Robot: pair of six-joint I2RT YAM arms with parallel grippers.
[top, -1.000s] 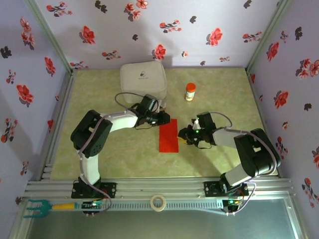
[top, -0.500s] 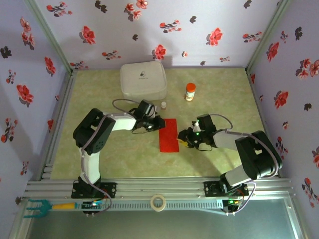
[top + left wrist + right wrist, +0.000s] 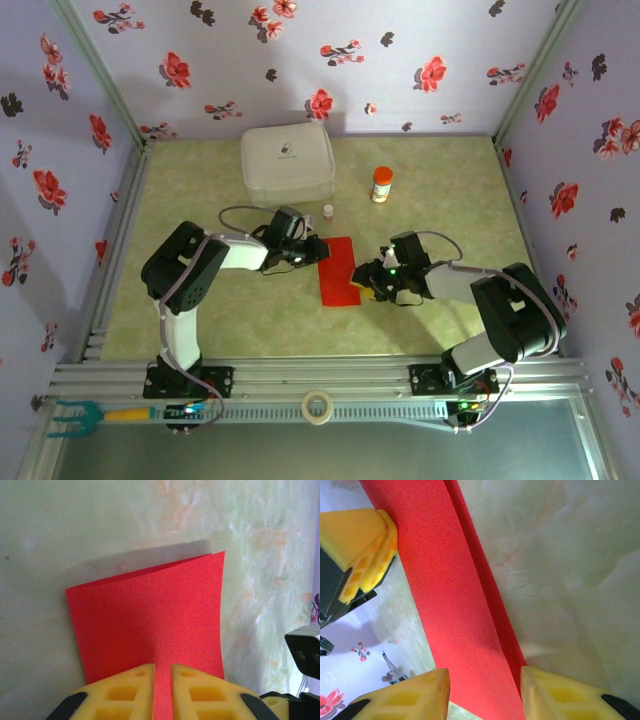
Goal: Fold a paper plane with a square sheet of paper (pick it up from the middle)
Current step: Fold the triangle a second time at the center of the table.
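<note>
The square sheet of paper (image 3: 338, 272) is bright red and folded into a narrow rectangle that lies on the green table top. My left gripper (image 3: 314, 250) is at its upper left edge. In the left wrist view the gripper (image 3: 162, 668) is shut to a thin slit with red paper (image 3: 150, 610) running into it, and the far edge lifts a little over its shadow. My right gripper (image 3: 367, 284) is at the lower right edge. It stands open (image 3: 482, 680), with its fingers on either side of the paper (image 3: 455, 605). The left gripper's fingers (image 3: 370, 545) show at the top left.
A white rounded case (image 3: 288, 163) sits at the back of the table. An orange-capped bottle (image 3: 381, 184) and a tiny bottle (image 3: 328, 211) stand behind the paper. A tape roll (image 3: 318, 406) and a green fork tool (image 3: 75, 415) lie on the front rail.
My right gripper has opened wider beside the paper. My left gripper has slid slightly toward the near left along the paper's edge, and the sheet has turned a little.
</note>
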